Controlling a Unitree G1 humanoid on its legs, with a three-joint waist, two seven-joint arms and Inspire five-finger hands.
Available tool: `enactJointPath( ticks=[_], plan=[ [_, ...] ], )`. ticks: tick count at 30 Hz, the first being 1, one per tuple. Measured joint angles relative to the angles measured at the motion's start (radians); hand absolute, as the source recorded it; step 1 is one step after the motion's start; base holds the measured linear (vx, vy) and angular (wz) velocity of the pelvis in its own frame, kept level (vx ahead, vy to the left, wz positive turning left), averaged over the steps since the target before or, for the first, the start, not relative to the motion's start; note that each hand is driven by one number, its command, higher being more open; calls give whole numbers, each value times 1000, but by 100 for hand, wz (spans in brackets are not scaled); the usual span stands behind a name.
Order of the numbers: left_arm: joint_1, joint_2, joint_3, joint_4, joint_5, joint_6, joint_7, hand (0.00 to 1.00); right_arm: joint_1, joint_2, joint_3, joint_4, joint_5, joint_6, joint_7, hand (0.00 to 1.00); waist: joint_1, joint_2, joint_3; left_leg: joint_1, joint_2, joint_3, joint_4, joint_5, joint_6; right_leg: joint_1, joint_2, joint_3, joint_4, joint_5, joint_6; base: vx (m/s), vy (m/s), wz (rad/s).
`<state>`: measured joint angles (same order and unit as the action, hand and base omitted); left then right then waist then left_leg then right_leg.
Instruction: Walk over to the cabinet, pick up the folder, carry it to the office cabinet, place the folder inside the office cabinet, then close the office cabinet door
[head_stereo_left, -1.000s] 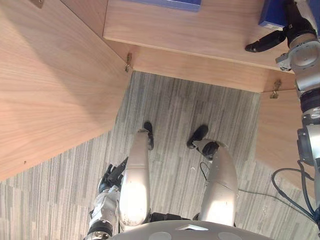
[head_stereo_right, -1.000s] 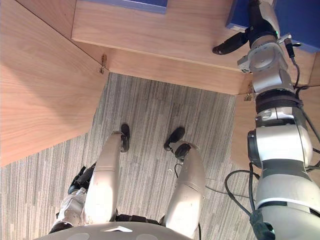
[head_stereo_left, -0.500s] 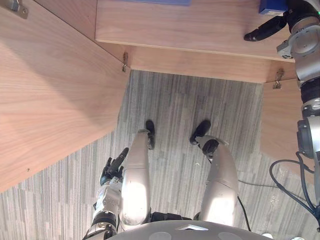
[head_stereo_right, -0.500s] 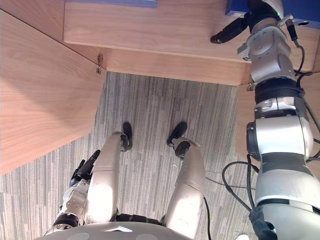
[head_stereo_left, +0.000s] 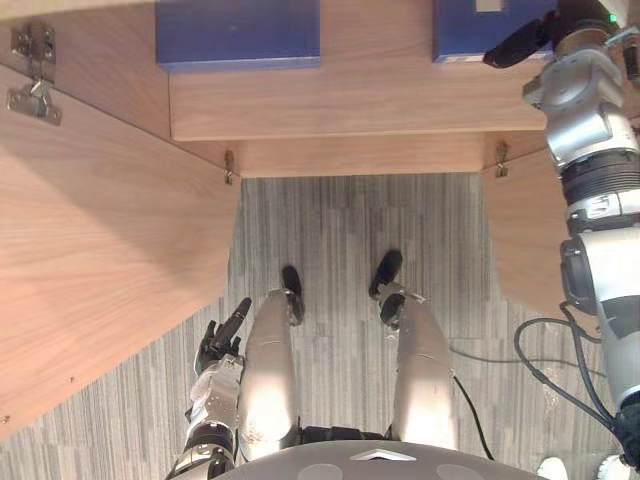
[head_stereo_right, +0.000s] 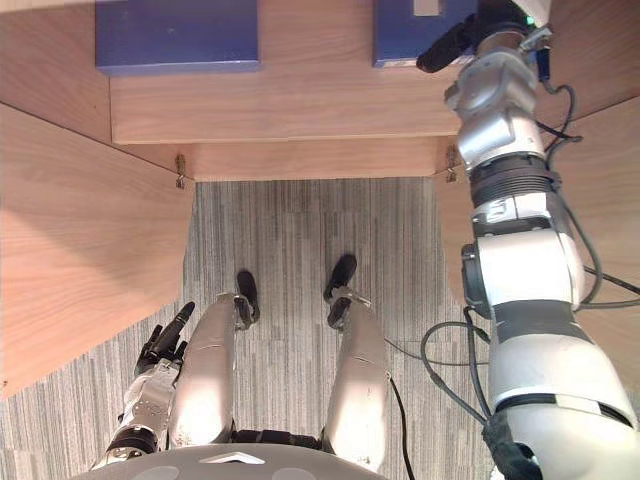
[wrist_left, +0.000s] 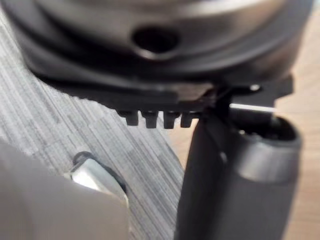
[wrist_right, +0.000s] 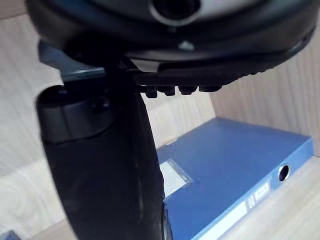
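Observation:
A blue folder (head_stereo_left: 465, 30) lies flat on the wooden shelf (head_stereo_left: 370, 95) of the open office cabinet, at its right end. My right hand (head_stereo_left: 518, 40) hovers at the folder's near right corner with its thumb (wrist_right: 100, 165) stretched out straight. In the right wrist view the folder (wrist_right: 235, 175) rests on the shelf beyond the thumb, apart from it, and nothing is in the hand. My left hand (head_stereo_left: 225, 335) hangs low by my side with relaxed, straight fingers, holding nothing.
A second blue folder (head_stereo_left: 238, 33) lies at the shelf's left end. The left cabinet door (head_stereo_left: 100, 250) stands wide open beside me. The right door (head_stereo_left: 525, 240) is open on the other side. Grey striped carpet (head_stereo_left: 340, 220) lies between them.
The camera has tilted up, so more of the shelf and both folders show. My right hand stays over the right folder. My left hand's fingers are still straight.

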<state>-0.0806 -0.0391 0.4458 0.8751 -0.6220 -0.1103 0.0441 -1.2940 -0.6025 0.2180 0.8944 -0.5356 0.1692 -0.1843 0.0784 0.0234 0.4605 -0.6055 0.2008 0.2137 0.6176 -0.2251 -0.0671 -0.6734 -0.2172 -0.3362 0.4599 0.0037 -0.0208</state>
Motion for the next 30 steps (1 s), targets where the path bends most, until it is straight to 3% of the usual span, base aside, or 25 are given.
enactJointPath(
  ticks=[9,15,18,20,23,24,25,26,27,29,30],
  plan=[
    [0,-11,-4,5,7,0,13,100,12,129,12,-34,-106,4,-1,100,1,24,-14,126,-1,1,-91,31,-17,124,28,-21,-79,11,0,47,-24,1],
    [3,-30,-7,22,58,4,21,100,164,257,-4,-72,-112,1,1,100,0,47,-44,229,5,8,-116,28,-23,225,49,-23,-107,10,0,25,-13,-4],
    [-25,-24,-82,22,46,6,41,100,303,379,-52,-68,45,0,0,100,-1,43,-95,270,25,16,-116,19,-33,275,74,-23,-134,11,1,4,-23,-11],
    [-68,-20,-184,20,36,6,43,100,437,491,-115,-69,172,-2,-3,100,-2,40,-139,312,52,22,-113,4,-44,326,103,-23,-159,11,0,9,-36,-16],
    [-67,6,-319,-40,39,10,34,100,594,580,-133,-91,313,-6,-10,100,-8,30,-187,360,73,32,-109,-18,-46,368,125,-11,-177,8,-2,25,-10,-32],
    [-9,16,-403,-138,53,1,-5,100,691,621,-153,-115,381,-9,-14,100,-8,25,-206,392,77,18,-94,-35,-43,390,145,24,-188,8,-2,37,19,-49],
    [24,16,-423,-179,67,-3,-27,100,720,634,-162,-116,401,-9,-17,100,-5,26,-209,403,69,-17,-84,-47,-38,399,155,43,-191,8,-2,27,53,-94],
    [88,7,-442,-233,95,-13,-62,100,775,650,-184,-116,428,-9,-22,100,5,29,-231,405,41,-135,-60,-74,-19,403,178,90,-205,13,6,6,99,-116],
    [140,-2,-445,-233,119,-9,-71,100,826,653,-206,-116,455,-16,-22,100,8,40,-264,414,-1,-265,-75,-116,-19,403,198,126,-234,26,15,5,124,-120],
    [181,0,-451,-186,122,13,-77,100,920,643,-234,-142,481,-51,-23,100,-8,48,-297,446,-25,-312,-119,-146,-66,414,212,167,-282,50,50,27,176,-75],
    [190,4,-449,-162,122,21,-76,100,960,636,-245,-164,486,-59,-23,100,-14,40,-304,457,-32,-298,-134,-143,-61,420,211,181,-300,61,58,57,174,-53]
  ],
)
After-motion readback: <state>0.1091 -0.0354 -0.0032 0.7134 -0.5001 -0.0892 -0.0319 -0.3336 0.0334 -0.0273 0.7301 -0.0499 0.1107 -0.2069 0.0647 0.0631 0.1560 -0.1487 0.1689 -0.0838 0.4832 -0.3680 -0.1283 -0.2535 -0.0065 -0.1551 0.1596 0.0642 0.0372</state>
